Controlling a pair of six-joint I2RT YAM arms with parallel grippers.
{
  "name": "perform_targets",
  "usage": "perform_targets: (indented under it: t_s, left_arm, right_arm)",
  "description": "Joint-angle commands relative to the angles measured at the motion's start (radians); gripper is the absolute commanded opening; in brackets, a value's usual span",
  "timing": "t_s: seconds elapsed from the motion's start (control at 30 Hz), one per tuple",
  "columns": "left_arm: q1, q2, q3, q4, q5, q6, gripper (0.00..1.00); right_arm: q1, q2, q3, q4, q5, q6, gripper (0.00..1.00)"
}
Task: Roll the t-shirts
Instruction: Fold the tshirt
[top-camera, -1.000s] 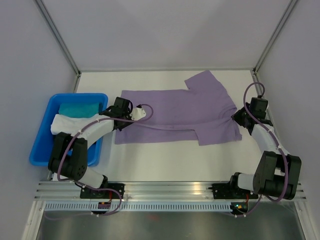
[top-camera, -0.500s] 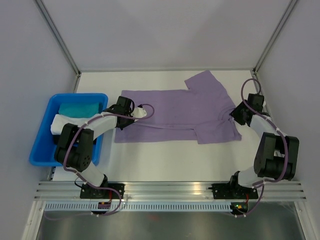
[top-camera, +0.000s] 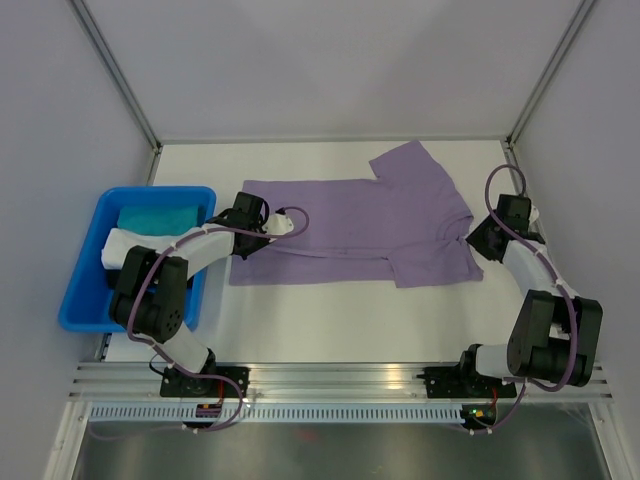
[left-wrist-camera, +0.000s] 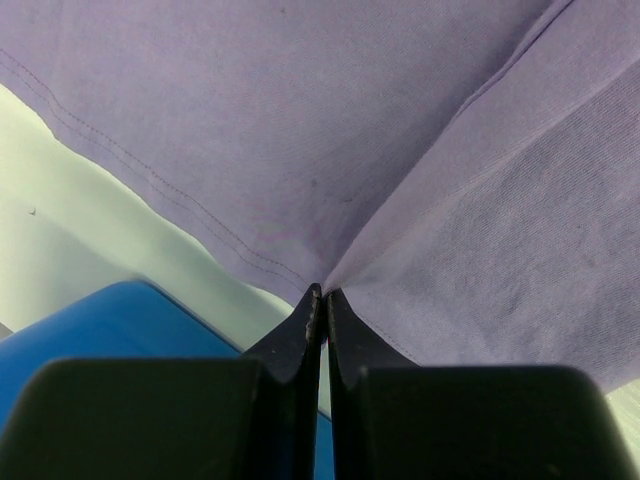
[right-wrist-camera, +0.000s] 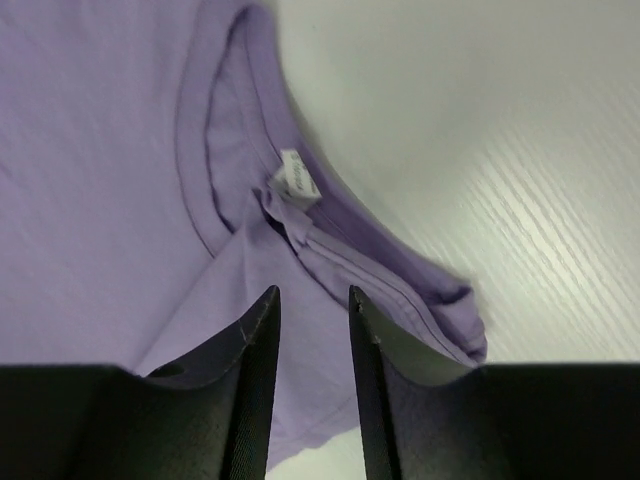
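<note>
T-shirt (top-camera: 350, 225) hem pinched in left claw (left-wrist-camera: 322, 295); right claw (right-wrist-camera: 312, 295) narrowly parted above collar (right-wrist-camera: 197, 130).

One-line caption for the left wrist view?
Left end effector shut on the hem of the lavender t-shirt, blue bin alongside.

At the frame's left, a blue bin (top-camera: 80, 300) on the white table (top-camera: 330, 320) holds a teal cloth (top-camera: 155, 218) and a white cloth (top-camera: 120, 248).
</note>
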Motion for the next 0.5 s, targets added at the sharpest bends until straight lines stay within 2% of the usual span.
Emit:
perform_targets:
  t_s: [0.0,0.2,0.33,0.47]
  left_arm:
    - [0.004,0.009,0.006,0.037,0.023,-0.032,0.08]
    - [0.004,0.015,-0.013,0.062,0.009,-0.020,0.08]
    - [0.004,0.010,-0.016,0.070,-0.003,-0.021,0.08]
    - [0.004,0.016,-0.007,0.070,-0.005,-0.033,0.08]
  right_arm:
    - [0.001,-0.019,-0.066,-0.024,-0.002,0.004,0.38]
    - [0.001,0.084,-0.045,0.055,-0.080,-0.010,0.37]
    - [0.001,0.129,-0.018,0.067,-0.051,-0.034,0.40]
    - [0.002,0.165,-0.028,0.087,-0.086,-0.059,0.45]
